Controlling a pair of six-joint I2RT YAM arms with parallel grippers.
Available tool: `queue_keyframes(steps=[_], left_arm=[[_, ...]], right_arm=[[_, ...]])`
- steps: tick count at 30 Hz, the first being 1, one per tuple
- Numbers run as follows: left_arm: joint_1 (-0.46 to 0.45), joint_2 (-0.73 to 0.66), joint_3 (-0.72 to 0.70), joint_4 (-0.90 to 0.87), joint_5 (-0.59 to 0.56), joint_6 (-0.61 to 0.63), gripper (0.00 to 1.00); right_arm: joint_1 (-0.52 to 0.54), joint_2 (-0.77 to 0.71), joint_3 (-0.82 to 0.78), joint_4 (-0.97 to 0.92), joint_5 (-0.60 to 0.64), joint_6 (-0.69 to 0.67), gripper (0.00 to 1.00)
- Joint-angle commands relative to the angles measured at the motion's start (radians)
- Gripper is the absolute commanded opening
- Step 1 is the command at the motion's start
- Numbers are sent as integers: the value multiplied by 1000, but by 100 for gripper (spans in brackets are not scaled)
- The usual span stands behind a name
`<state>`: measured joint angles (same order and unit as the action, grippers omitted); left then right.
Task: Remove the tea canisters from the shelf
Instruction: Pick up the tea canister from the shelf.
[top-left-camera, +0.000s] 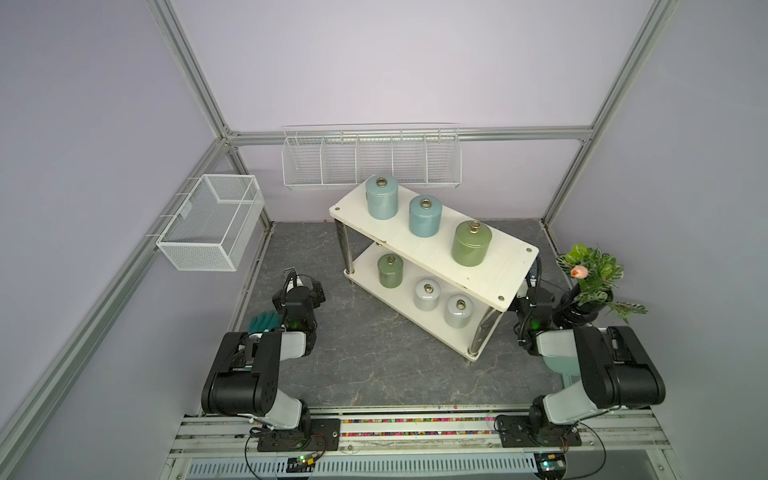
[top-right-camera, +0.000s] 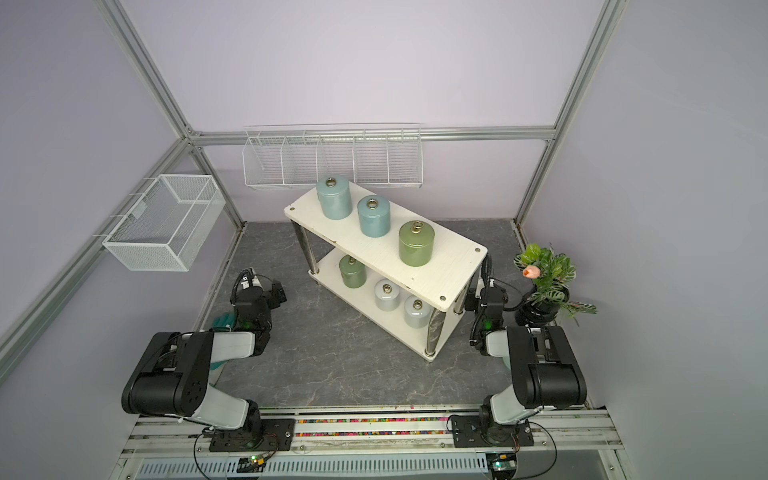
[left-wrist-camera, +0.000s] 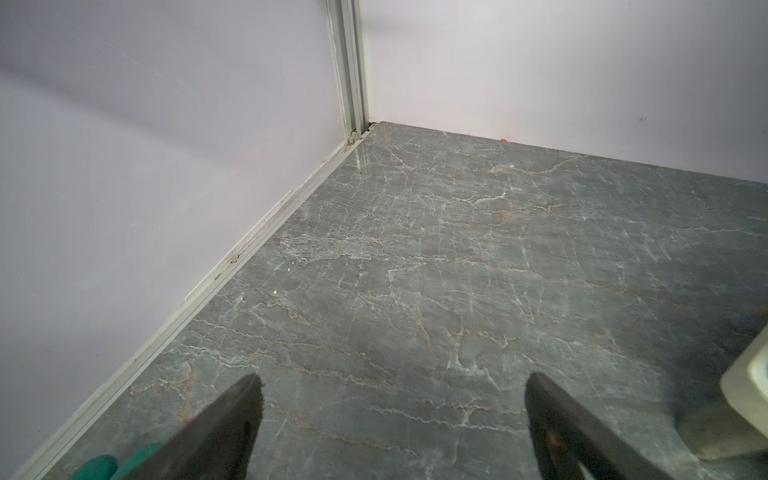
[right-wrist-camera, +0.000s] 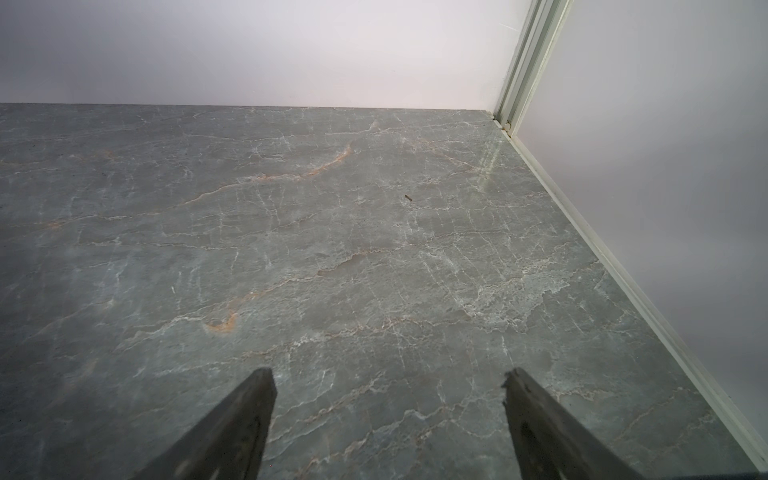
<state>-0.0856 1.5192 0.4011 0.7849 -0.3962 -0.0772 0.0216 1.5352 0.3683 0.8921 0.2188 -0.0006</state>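
Observation:
The cream-white shelf (top-left-camera: 509, 266) (top-right-camera: 457, 255) stands slantwise on the dark marble floor. Its top tier carries two light blue tea canisters (top-left-camera: 381, 198) (top-left-camera: 424, 217) and an olive green one (top-left-camera: 471, 245). On the lower tier stand an olive green canister (top-left-camera: 390, 272) and two grey-white ones (top-left-camera: 427, 296) (top-left-camera: 458, 312). My left gripper (left-wrist-camera: 392, 380) is open over bare floor left of the shelf, whose lower corner (left-wrist-camera: 746, 386) shows beside it. My right gripper (right-wrist-camera: 388, 376) is open and empty, low by the shelf's right end.
A mesh basket (top-left-camera: 212, 222) hangs on the left wall and a divided wire basket (top-left-camera: 370, 160) on the back wall. A black vase with a plant (top-left-camera: 590, 286) stands right of the shelf. A teal ribbed object (top-left-camera: 263, 322) lies by the left arm.

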Motion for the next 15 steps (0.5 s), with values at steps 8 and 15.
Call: queue_keyframes(steps=[8,15], left_arm=[[2,-18,-1,26,-5,-7,100],[3,-94,2,-42,-13,-12,100]], right_arm=[[7,-39,-12,-9,78,16,89],[27,-46,-66,87,101,-2,89]])
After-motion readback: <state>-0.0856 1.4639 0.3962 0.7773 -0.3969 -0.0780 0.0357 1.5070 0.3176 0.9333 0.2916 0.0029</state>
